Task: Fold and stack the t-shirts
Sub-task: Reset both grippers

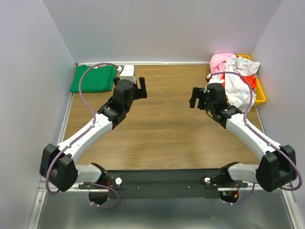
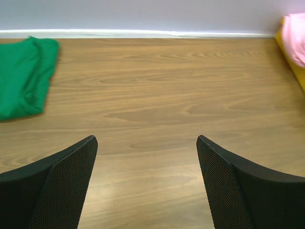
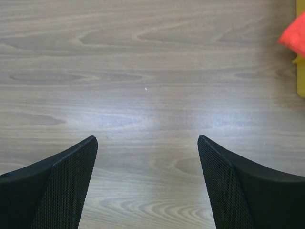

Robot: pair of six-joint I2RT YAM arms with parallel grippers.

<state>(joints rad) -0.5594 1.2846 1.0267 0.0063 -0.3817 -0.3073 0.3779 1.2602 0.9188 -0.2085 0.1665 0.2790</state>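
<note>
Presently, left tool [image 1: 141, 88]: jaws wide and holding nothing. It hangs over bare wood, well apart from the bin and across the bench from it.
Right tool [image 1: 193, 98]: also wide and empty, hovering just beside the bin's inner side. It is the nearer of the two to the pile.
Bench [image 1: 167, 138]: wood-grain top; the stretch between the two tools carries nothing.
Yellow-orange bin [image 1: 260, 94]: the landmark here, heaped above its rim with loose shirts.
Pink t-shirt [image 1: 219, 61]: crumpled at the bin's far inner corner.
White t-shirt [image 1: 237, 80]: bunched over the bin's middle and spilling across its inner rim.
Orange-red t-shirt [image 1: 250, 84]: mostly buried under the white one, toward the bin's outer side.
Green t-shirt [image 1: 94, 78]: flat and apparently folded, as far from the bin as the bench allows.
Why so placed: the green one likely marks the stack spot, kept away from the unfolded heap, with the wood between serving as folding room.
Why wide: both tools look readied for a grab.
Likely step: take the next shirt from the bin, a job that suits the right tool.
Risk: the shirts are tangled, so one may drag another out.
</note>
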